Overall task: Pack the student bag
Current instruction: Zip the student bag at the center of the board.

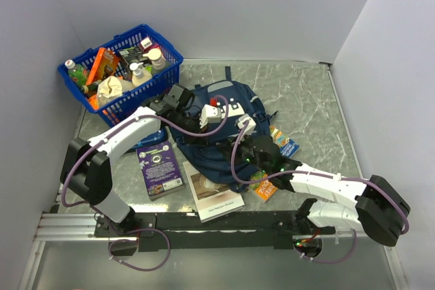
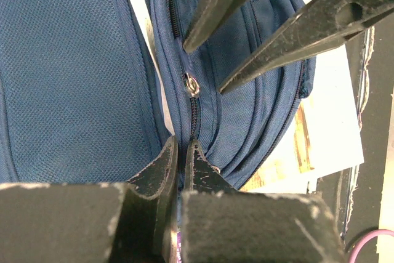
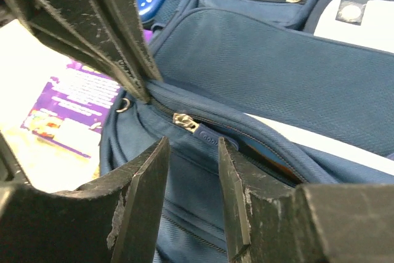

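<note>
Top view: the student bag point(image 1: 211, 151) lies flat mid-worktop point(image 1: 306, 100).

Left wrist view: the left gripper point(image 2: 183, 149) is closed, pinching bag fabric on the zip line. The zip slider point(image 2: 192, 84) sits just ahead of its tips, under the spread fingers of the right gripper point(image 2: 206, 68).

Right wrist view: the right gripper is open, with the slider just ahead of the gap between its tips, not yet touched.

Judgement: advance and close squarely on the pull tab, then draw away from the left gripper while its pinch keeps the fabric taut. A slack anchor would probably bunch the zip.
</note>
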`<state>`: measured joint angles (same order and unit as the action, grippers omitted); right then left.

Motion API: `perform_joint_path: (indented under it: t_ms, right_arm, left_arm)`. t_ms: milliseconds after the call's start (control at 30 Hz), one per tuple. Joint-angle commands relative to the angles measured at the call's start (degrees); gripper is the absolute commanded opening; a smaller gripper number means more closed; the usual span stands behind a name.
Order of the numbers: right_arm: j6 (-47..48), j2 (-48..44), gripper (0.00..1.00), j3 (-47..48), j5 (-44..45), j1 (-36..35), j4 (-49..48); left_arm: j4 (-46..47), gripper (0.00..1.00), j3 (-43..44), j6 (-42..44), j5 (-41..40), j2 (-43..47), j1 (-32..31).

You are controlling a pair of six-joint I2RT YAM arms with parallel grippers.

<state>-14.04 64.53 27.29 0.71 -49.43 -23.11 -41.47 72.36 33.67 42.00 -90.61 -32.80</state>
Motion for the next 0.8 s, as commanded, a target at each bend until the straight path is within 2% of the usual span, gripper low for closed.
perform_joint_path:
  t_ms: [0,167,367,567,633,767]
  right_arm:
    - [-1.96,-0.02,0.45,0.48,-4.57,0.3,-0.45]
    - [-0.2,1.03,0.43,1.45,-5.46,0.74,1.76]
    - [1.73,4.1,0.34,5.22,-6.86,1.79,3.16]
    - [2.26,4.81,0.15,8.3,-7.48,2.06,6.06]
    - [2.35,4.37,0.02,8.66,-7.3,2.41,7.11]
    - [2.18,2.44,0.0,7.96,-6.69,3.29,9.66]
  left_arm:
    - [1.22,0.01,1.56,-0.97,6.7,2.45,-0.34]
    - [0.78,0.01,1.82,-0.36,6.43,2.54,-0.25]
    - [0.87,0.01,1.47,-0.27,6.43,2.63,-0.34]
    - [1.04,0.01,0.94,0.25,5.9,2.63,-0.34]
    - [1.13,0.01,0.86,0.43,5.82,2.63,-0.34]
    - [1.13,0.01,1.12,0.52,5.9,2.63,-0.43]
